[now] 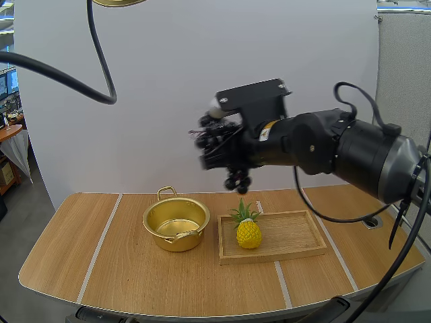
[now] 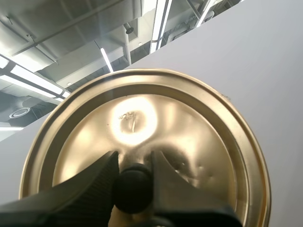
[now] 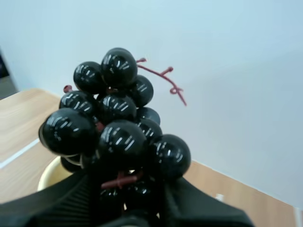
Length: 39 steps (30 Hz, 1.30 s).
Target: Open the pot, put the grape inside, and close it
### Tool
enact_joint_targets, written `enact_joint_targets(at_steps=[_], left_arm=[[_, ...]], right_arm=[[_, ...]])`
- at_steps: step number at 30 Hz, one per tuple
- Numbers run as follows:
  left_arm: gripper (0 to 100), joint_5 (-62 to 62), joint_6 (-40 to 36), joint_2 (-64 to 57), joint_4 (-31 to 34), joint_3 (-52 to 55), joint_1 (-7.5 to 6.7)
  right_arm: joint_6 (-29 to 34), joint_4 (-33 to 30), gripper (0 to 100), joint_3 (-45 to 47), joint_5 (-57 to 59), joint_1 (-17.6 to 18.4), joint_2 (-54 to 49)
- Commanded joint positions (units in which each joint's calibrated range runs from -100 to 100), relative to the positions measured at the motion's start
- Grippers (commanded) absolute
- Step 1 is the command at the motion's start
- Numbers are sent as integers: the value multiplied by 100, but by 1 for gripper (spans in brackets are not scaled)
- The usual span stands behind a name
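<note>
A gold pot stands open on the table, left of the wooden tray. My right gripper hangs high above and a little right of the pot, shut on a bunch of black grapes whose lower berries dangle below the fingers. In the right wrist view the pot's rim peeks out behind the bunch. My left gripper is shut on the black knob of the gold lid, held up; the lid's edge shows at the top of the high view.
A wooden tray lies right of the pot with a yellow toy pineapple standing at its left end. The rounded table front lies below both.
</note>
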Motion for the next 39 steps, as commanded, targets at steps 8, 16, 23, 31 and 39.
enact_joint_targets(at_steps=[8,16,23,31,39], left_arm=[[0,-198,-49,-19,32,-41,-7],[0,-198,-49,-19,32,-41,-7],[0,-198,-49,-19,32,-41,-7],[0,-198,-49,-19,32,-41,-7],[0,-198,-49,-19,32,-41,-7]], right_arm=[[-29,19,0,-9,-1174,384,1345],[-29,6,0,-188,-1872,384,2437],[-29,17,0,-1371,-801,384,3484],[-29,17,0,-2103,-336,384,4438],[-29,17,0,-2206,-238,384,5089]])
